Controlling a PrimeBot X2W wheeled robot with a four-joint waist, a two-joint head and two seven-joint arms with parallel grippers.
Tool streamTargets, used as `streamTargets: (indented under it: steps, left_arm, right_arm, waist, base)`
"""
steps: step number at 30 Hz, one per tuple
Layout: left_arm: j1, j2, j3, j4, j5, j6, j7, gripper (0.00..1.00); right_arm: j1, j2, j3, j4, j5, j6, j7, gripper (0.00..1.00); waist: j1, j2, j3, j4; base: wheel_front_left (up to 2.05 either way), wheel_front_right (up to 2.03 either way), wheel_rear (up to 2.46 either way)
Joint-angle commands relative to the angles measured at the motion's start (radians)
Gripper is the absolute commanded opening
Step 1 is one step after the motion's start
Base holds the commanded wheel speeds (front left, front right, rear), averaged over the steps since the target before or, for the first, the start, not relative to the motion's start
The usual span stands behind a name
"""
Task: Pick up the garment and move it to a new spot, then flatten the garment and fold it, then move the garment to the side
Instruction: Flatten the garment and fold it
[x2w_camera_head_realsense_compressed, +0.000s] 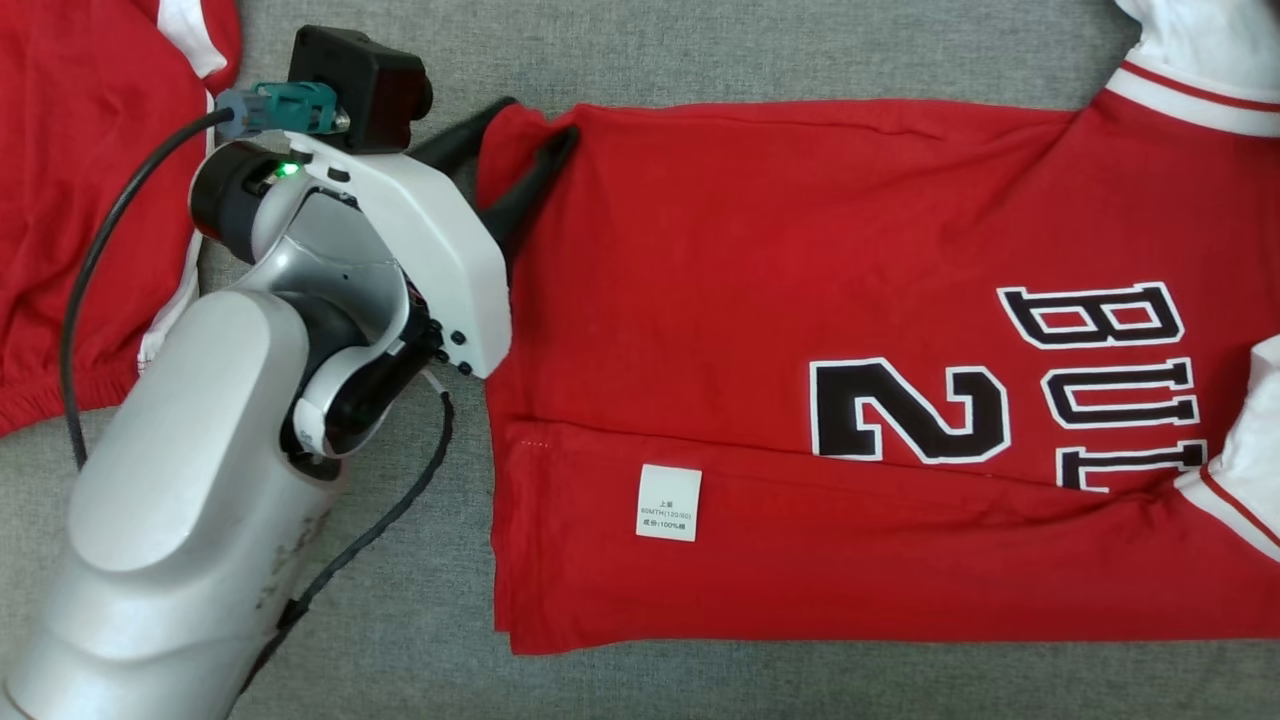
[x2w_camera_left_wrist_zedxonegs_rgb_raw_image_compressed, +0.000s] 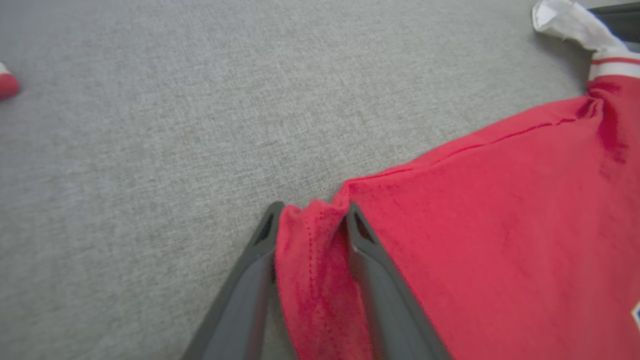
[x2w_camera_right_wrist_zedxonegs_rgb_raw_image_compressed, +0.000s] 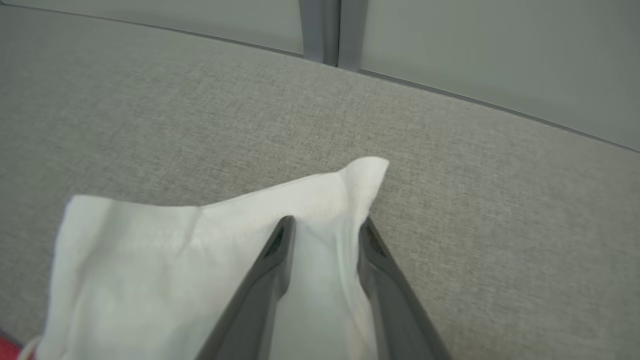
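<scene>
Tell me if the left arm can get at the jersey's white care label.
Probably yes: the care label lies uncovered atop the red jersey, with nothing between it and the nearby left tool.

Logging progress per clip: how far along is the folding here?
Done: jersey lies spread flat, its near edge apparently folded over, label showing. In hand: left gripper straddles the hem corner, right gripper the white sleeve, both open. To do: remaining folds, then moving it aside.

Two red garments: one jersey (x2w_camera_head_realsense_compressed: 800, 300), its corner between the fingers of the left gripper (x2w_camera_head_realsense_compressed: 538, 120), and one second garment (x2w_camera_head_realsense_compressed: 70, 200) off to the left of those fingers. Two grippers, that one and the right gripper (x2w_camera_right_wrist_zedxonegs_rgb_raw_image_compressed: 326, 220), with two dark fingers each. One white label (x2w_camera_head_realsense_compressed: 668, 502), well aside of the left fingers.
</scene>
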Motion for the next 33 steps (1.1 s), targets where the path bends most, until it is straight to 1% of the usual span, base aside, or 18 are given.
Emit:
streamTargets:
  steps: [1, 4, 5, 6, 7, 9, 12, 15, 18, 20, 21, 22, 24, 26, 27, 28, 30, 33]
  left_arm:
    - [0.015, -0.018, -0.021, 0.032, -0.013, -0.02, -0.01, 0.0]
    - [0.017, -0.019, -0.004, 0.044, -0.016, -0.023, -0.053, 0.0]
    - [0.017, -0.019, -0.004, 0.044, -0.016, -0.023, -0.053, 0.0]
    - [0.028, -0.02, 0.001, 0.041, -0.02, -0.028, -0.074, 0.0]
    - [0.037, -0.018, 0.008, 0.036, -0.026, -0.029, -0.084, 0.0]
    - [0.068, -0.011, 0.021, 0.022, -0.039, -0.027, -0.1, 0.0]
    - [0.133, 0.009, 0.036, -0.009, -0.052, -0.017, -0.126, 0.0]
    - [0.224, 0.032, 0.06, -0.068, -0.067, -0.002, -0.159, 0.0]
    - [0.353, 0.053, 0.089, -0.15, -0.091, 0.024, -0.194, 0.0]
    - [0.445, 0.067, 0.117, -0.207, -0.093, 0.058, -0.227, 0.0]
    - [0.445, 0.067, 0.117, -0.207, -0.093, 0.058, -0.227, 0.0]
    - [0.543, 0.06, 0.131, -0.251, -0.111, 0.093, -0.25, 0.0]
    - [0.626, 0.06, 0.135, -0.276, -0.124, 0.118, -0.258, 0.0]
    - [0.7, 0.064, 0.141, -0.276, -0.12, 0.141, -0.275, 0.0]
    - [0.728, 0.054, 0.14, -0.267, -0.123, 0.149, -0.287, 0.48]
    - [0.754, 0.044, 0.143, -0.251, -0.13, 0.16, -0.298, 1.0]
    - [0.782, 0.056, 0.146, -0.211, -0.097, 0.172, -0.332, 1.0]
    - [0.811, 0.051, 0.155, -0.159, -0.048, 0.187, -0.417, 1.0]
  right_arm:
    - [-0.004, 0.003, 0.048, -0.004, 0.069, 0.002, -0.051, 0.0]
    - [-0.009, -0.026, 0.053, 0.007, 0.133, 0.001, -0.168, 0.0]
    - [-0.009, -0.026, 0.053, 0.007, 0.133, 0.001, -0.168, 0.0]
    - [0.009, -0.034, 0.052, 0.008, 0.188, 0.001, -0.233, 0.0]
    - [0.023, -0.045, 0.054, 0.001, 0.213, 0.001, -0.256, 0.0]
    - [0.056, -0.073, 0.064, -0.035, 0.272, 0.002, -0.299, 0.0]
    - [0.144, -0.137, 0.064, -0.108, 0.351, 0.001, -0.357, 0.0]
    - [0.258, -0.183, 0.074, -0.186, 0.389, 0.001, -0.417, 0.0]
    - [0.398, -0.209, 0.08, -0.252, 0.417, 0.001, -0.469, 0.0]
    - [0.5, -0.219, 0.078, -0.295, 0.436, 0.002, -0.497, 0.0]
    - [0.5, -0.219, 0.078, -0.295, 0.436, 0.002, -0.497, 0.0]
    - [0.592, -0.219, 0.072, -0.315, 0.444, 0.001, -0.521, 0.0]
    - [0.667, -0.204, 0.078, -0.321, 0.441, 0.002, -0.536, 0.0]
    - [0.712, -0.172, 0.089, -0.294, 0.41, 0.001, -0.543, 0.0]
    - [0.732, -0.159, 0.101, -0.274, 0.386, 0.002, -0.533, 0.44]
    - [0.741, -0.146, 0.107, -0.249, 0.355, 0.001, -0.533, 1.0]
    - [0.749, -0.106, 0.099, -0.197, 0.303, 0.002, -0.536, 1.0]
    - [0.759, -0.059, 0.059, -0.158, 0.263, 0.002, -0.535, 1.0]
  waist:
    - [0.0, 0.0, -0.012, -0.008]
    - [0.0, 0.0, -0.048, -0.022]
    - [0.0, 0.0, -0.048, -0.022]
    - [0.0, 0.0, -0.078, -0.031]
    - [0.0, 0.0, -0.093, -0.037]
    - [0.0, 0.0, -0.127, -0.051]
    - [0.0, 0.0, -0.188, -0.077]
    - [0.0, 0.0, -0.248, -0.119]
    - [0.0, 0.0, -0.313, -0.154]
    - [0.0, 0.0, -0.348, -0.174]
    - [0.0, 0.0, -0.348, -0.174]
    - [0.0, 0.0, -0.368, -0.192]
    - [0.0, 0.0, -0.377, -0.208]
    - [0.0, 0.0, -0.381, -0.225]
    - [0.0, 0.0, -0.383, -0.229]
    - [0.0, 0.0, -0.385, -0.232]
    - [0.0, 0.0, -0.389, -0.235]
    - [0.0, 0.0, -0.405, -0.238]
  base:
    - [0.0, 0.0, 0.0]
    - [0.0, 0.0, 0.0]
    - [0.0, 0.0, 0.0]
    - [0.0, 0.0, 0.0]
    - [0.0, 0.0, 0.0]
    - [0.0, 0.0, 0.0]
    - [0.0, 0.0, 0.0]
    - [0.0, 0.0, 0.0]
    - [0.0, 0.0, 0.0]
    - [0.0, 0.0, 0.0]
    - [0.0, 0.0, 0.0]
    - [0.0, 0.0, 0.0]
    - [0.0, 0.0, 0.0]
    - [0.0, 0.0, 0.0]
    - [0.0, 0.0, 0.0]
    - [0.0, 0.0, 0.0]
    - [0.0, 0.0, 0.0]
    - [0.0, 0.0, 0.0]
